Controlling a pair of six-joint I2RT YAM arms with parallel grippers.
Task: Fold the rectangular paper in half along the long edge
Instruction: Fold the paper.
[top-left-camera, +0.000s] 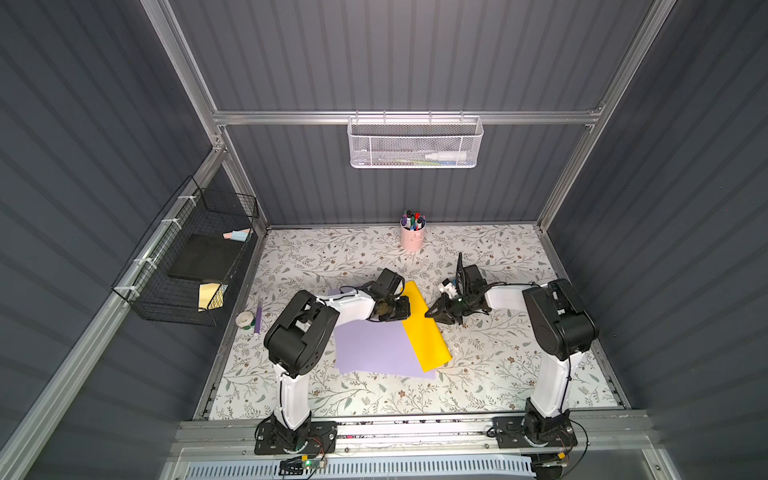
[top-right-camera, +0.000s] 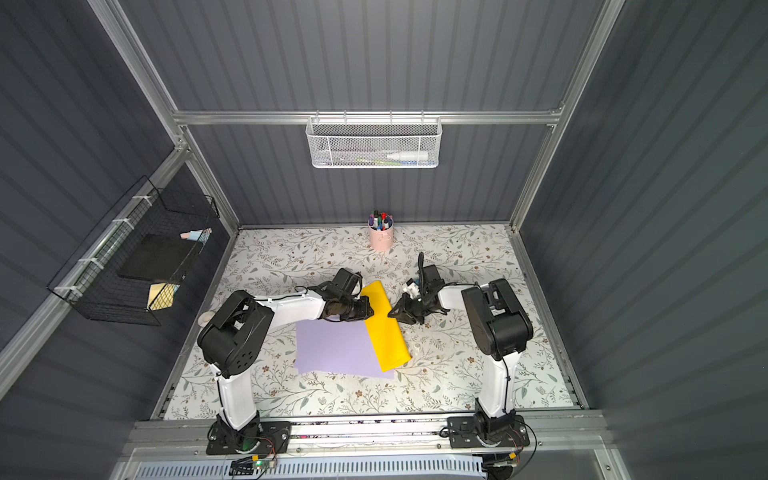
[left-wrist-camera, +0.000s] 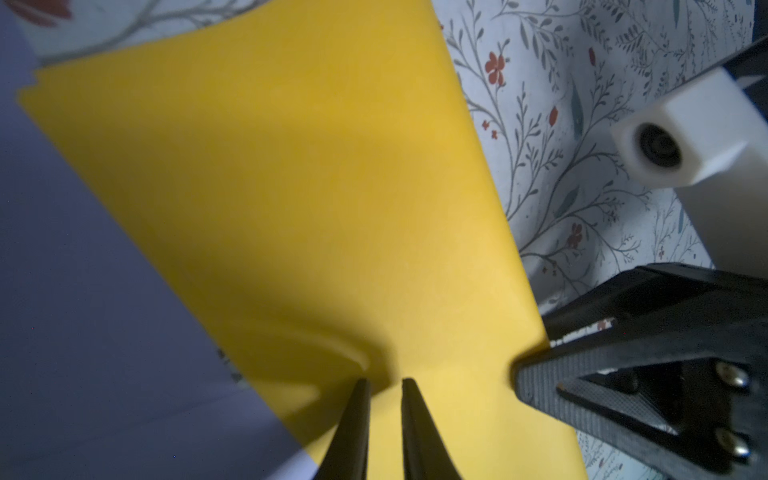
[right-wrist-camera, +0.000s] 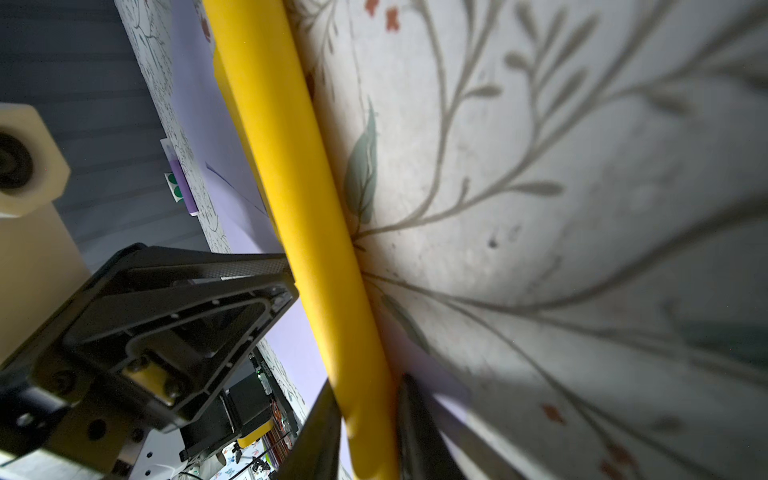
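Mid-table, the yellow paper (top-left-camera: 424, 328) lies folded into a long strip on the floral table (top-left-camera: 498, 365), its left edge overlapping a lilac sheet (top-left-camera: 370, 349). On its right side the right gripper (right-wrist-camera: 368, 380) clamps the rounded fold, one finger on either side. Toward the far end the left gripper (left-wrist-camera: 384, 380) sits tips-down on the top face, jaws narrowly apart. A pink pen cup (top-left-camera: 412, 239) stands by the far wall.

This is a robot lab cell: grey ribbed walls (top-left-camera: 415, 62) in an aluminium frame (top-left-camera: 291, 117) box in my floral table (top-left-camera: 519, 374). Beyond my jaws stands a pen cup (top-left-camera: 412, 240), with a white mesh basket (top-left-camera: 374, 145) hung above it.
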